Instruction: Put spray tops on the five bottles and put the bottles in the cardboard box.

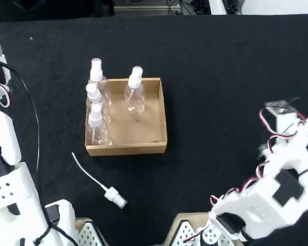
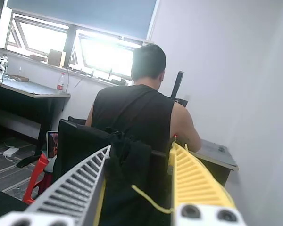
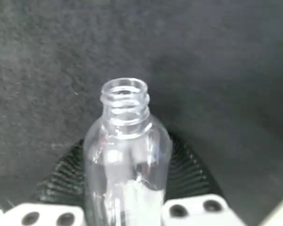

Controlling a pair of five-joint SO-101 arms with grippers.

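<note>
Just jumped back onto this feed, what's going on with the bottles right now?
Four capped bottles stand in the cardboard box. The right gripper is shut on the fifth bottle, whose neck is bare, with no spray top on it yet. The last spray top lies on the table between the box and the arm bases. The left gripper points up off the table, jaws open and holding nothing.

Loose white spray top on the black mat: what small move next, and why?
Probably lower the left gripper toward the white spray top with its long tube: its jaws are open, empty and pointing upward, while the right gripper holds the clear plastic bottle, neck uncapped.
</note>
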